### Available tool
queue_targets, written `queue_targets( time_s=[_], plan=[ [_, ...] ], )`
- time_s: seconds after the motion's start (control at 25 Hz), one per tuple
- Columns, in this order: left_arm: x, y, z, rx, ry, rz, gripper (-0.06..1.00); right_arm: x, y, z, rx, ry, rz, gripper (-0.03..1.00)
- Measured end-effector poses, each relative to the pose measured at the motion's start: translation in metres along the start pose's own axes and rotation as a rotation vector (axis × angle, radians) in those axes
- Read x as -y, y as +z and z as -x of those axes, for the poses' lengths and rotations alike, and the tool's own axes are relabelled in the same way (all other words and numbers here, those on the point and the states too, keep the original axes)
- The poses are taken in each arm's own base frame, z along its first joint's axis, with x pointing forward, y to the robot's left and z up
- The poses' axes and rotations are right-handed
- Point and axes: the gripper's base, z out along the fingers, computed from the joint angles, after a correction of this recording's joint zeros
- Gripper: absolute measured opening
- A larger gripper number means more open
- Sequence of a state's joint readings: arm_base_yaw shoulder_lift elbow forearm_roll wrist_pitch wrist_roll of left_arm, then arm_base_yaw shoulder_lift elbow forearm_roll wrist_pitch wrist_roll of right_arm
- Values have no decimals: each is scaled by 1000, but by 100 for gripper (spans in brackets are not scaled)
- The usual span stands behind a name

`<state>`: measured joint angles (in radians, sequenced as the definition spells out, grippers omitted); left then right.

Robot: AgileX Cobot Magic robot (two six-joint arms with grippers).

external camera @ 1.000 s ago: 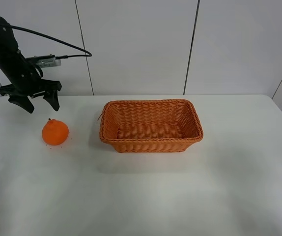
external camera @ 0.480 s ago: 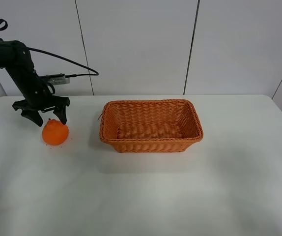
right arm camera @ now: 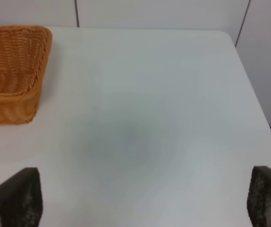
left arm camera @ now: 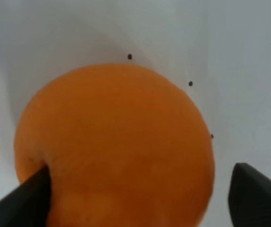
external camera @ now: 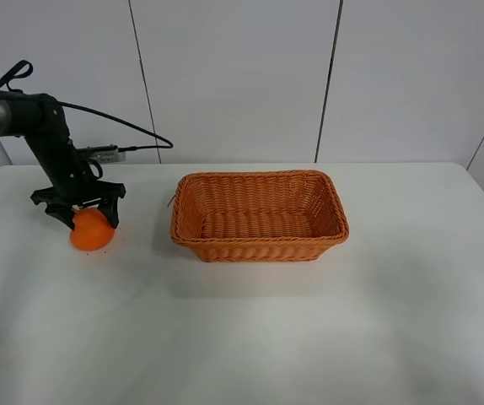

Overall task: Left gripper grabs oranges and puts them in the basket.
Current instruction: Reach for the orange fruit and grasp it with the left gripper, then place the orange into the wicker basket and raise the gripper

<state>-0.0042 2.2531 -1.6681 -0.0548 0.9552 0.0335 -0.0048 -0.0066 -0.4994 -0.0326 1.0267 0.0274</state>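
The orange [external camera: 90, 233] sits on the white table [external camera: 267, 337], well apart from the basket [external camera: 259, 250], off the short end that faces the left arm's side. The basket holds nothing. The left gripper [external camera: 84, 213] hangs low over the fruit with its fingers spread, one on either side. In the wrist view one finger [left arm camera: 22, 201] seems to touch the peel, or very nearly. The other finger [left arm camera: 256, 196] stands clear, with bare table between it and the fruit. So the grip is not yet made, and it is off-centre.

That is probably the main danger. If the jaws close from here, the near finger would likely push first. A round fruit on a smooth top can roll or be nudged away from the basket before the far finger arrives. As far as the high camera shows, the fingers also appear to sit high on the orange, above its widest part. A pinch there could squeeze it downward and out on the lift. Even with a sound hold, the carry towards the basket must clear the braided rim. A low path could shove the basket or knock the fruit loose. The right gripper [right arm camera: 140, 201], on the far side of the basket from the orange, is spread wide and holds nothing.
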Motion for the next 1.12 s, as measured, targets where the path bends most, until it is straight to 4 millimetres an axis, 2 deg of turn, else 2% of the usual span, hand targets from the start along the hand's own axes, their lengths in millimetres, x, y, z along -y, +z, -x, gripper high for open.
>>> queue_targets(
  time_s=[0.08, 0.16, 0.24, 0.32, 0.48, 0.68, 1.0, 1.12],
  plan=[
    [0, 1, 0, -3, 1, 2, 70, 0, 0, 0, 0, 0, 0, 69],
    [0, 1, 0, -3, 1, 2, 54, 0, 0, 0, 0, 0, 0, 69],
    [0, 1, 0, -4, 1, 2, 32, 0, 0, 0, 0, 0, 0, 69],
    [0, 1, 0, -6, 1, 2, 19, 0, 0, 0, 0, 0, 0, 69],
    [0, -2, 0, -3, 2, 2, 19, 0, 0, 0, 0, 0, 0, 69],
    [0, -32, 1, 32, 11, 13, 19, 0, 0, 0, 0, 0, 0, 69],
    [7, -147, -5, 206, 24, 9, 19, 0, 0, 0, 0, 0, 0, 69],
    [8, -174, -5, 285, 26, 8, 19, 0, 0, 0, 0, 0, 0, 69]
  ],
)
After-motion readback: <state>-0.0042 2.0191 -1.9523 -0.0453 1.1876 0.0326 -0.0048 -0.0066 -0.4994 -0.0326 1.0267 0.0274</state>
